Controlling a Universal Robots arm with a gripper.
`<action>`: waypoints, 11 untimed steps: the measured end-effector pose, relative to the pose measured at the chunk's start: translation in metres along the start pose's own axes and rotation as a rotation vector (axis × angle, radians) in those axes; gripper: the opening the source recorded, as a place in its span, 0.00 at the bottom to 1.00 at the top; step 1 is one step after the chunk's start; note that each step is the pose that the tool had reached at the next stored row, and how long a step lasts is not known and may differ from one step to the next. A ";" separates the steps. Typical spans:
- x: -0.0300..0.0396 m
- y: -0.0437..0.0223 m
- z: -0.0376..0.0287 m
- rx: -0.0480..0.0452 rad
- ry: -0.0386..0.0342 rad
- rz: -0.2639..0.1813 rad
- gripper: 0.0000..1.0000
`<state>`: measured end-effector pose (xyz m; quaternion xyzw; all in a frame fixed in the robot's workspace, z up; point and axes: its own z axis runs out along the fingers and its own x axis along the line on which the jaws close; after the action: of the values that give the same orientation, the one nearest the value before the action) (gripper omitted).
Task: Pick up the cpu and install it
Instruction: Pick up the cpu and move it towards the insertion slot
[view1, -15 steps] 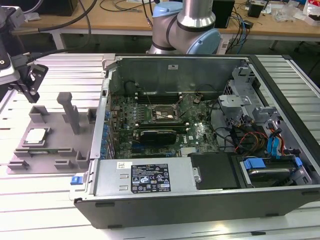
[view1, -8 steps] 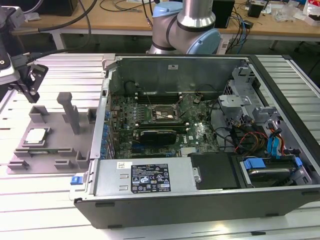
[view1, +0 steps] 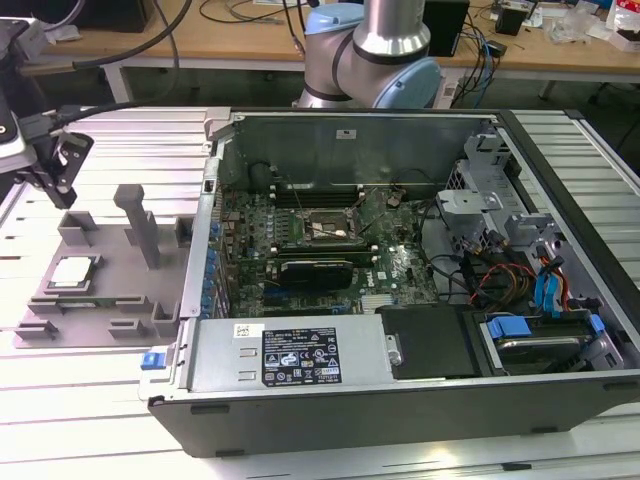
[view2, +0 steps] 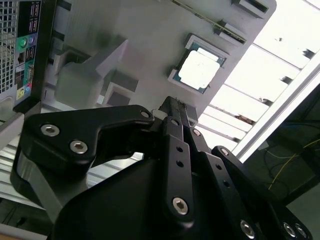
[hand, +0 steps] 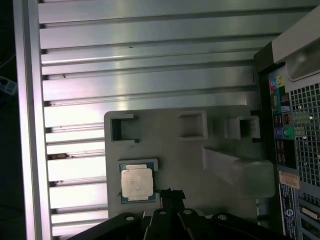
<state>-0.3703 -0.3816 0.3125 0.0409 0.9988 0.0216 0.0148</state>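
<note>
One cpu (view1: 73, 272) lies flat in a recess of the grey tray (view1: 115, 292), at the exterior view's left of the open computer case (view1: 330, 140). Over the tray's far edge hangs the gripper (view1: 62, 188), clenched on nothing and apart from the cpu.

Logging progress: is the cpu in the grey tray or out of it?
In the tray. The cpu lies flat in its recess on the grey tray; the gripper is apart from it.
</note>
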 end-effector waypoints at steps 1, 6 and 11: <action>0.0009 -0.0001 0.0010 0.0001 0.0001 0.000 0.11; 0.0043 -0.0005 0.0048 0.0000 0.0000 0.000 0.11; 0.0081 -0.0011 0.0108 0.0001 0.0010 0.000 0.11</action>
<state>-0.3781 -0.3816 0.3015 0.0409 0.9988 0.0215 0.0143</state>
